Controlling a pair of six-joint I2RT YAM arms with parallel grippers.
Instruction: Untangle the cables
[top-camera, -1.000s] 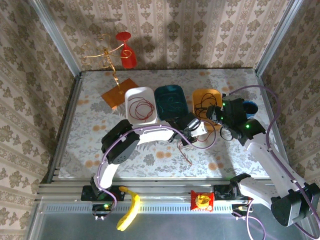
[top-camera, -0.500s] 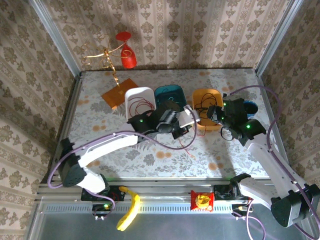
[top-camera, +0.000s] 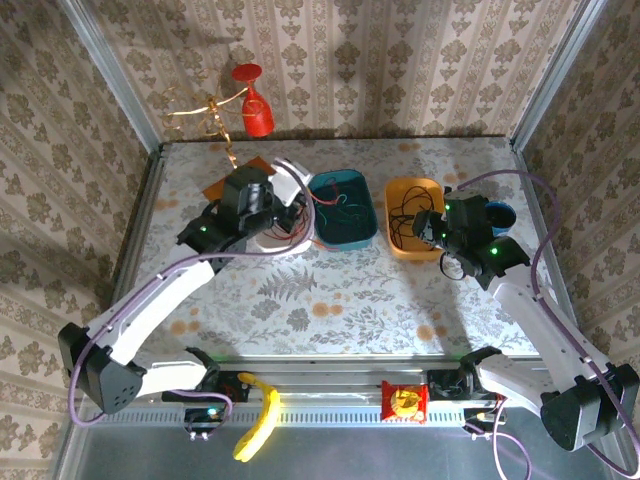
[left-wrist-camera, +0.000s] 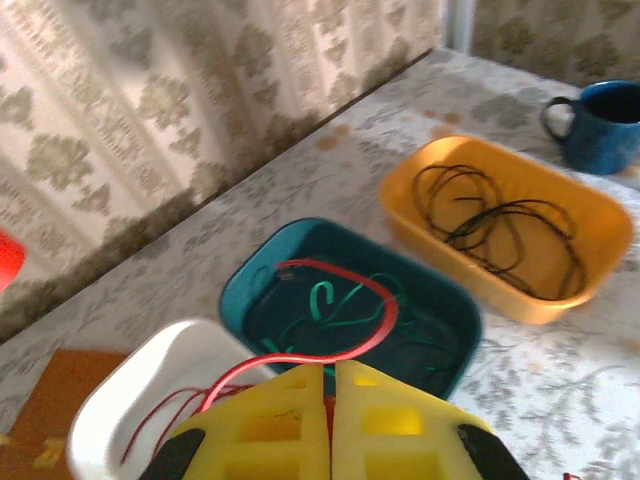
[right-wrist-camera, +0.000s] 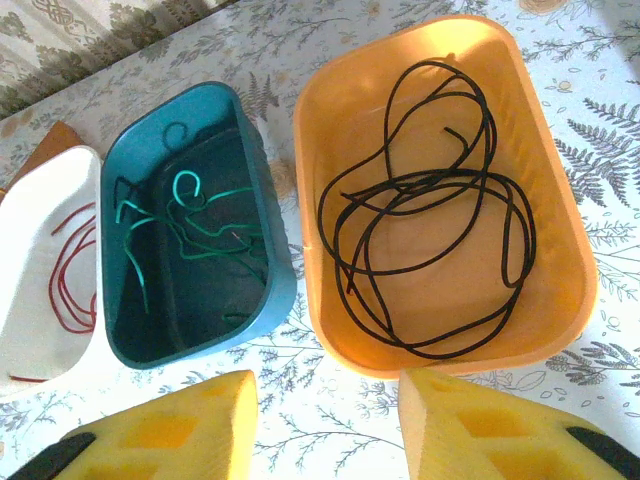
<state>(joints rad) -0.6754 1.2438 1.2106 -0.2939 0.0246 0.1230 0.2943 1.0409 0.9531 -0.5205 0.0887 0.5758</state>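
Once swung from worktop centre toward far edge, noted left gripper (left-wrist-camera: 328, 385) pinching thin red cable (left-wrist-camera: 392, 305) at white plastic tray (left-wrist-camera: 130, 400); right gripper (right-wrist-camera: 327, 395) spread; nearly sorted.

White arms (top-camera: 165, 295), purple cables (top-camera: 552, 228), yellow grippers (right-wrist-camera: 328, 388)

The table (top-camera: 330, 300) I work at wears a pale cloth printed with ferns and orange blossoms, brightly lit. Walls (top-camera: 400, 60) papered in beige damask stripes rise behind the table and on both its sides, with aluminium posts (top-camera: 110, 75) at its far corners. Along the table's near edge runs a slotted aluminium rail (top-camera: 330, 400).
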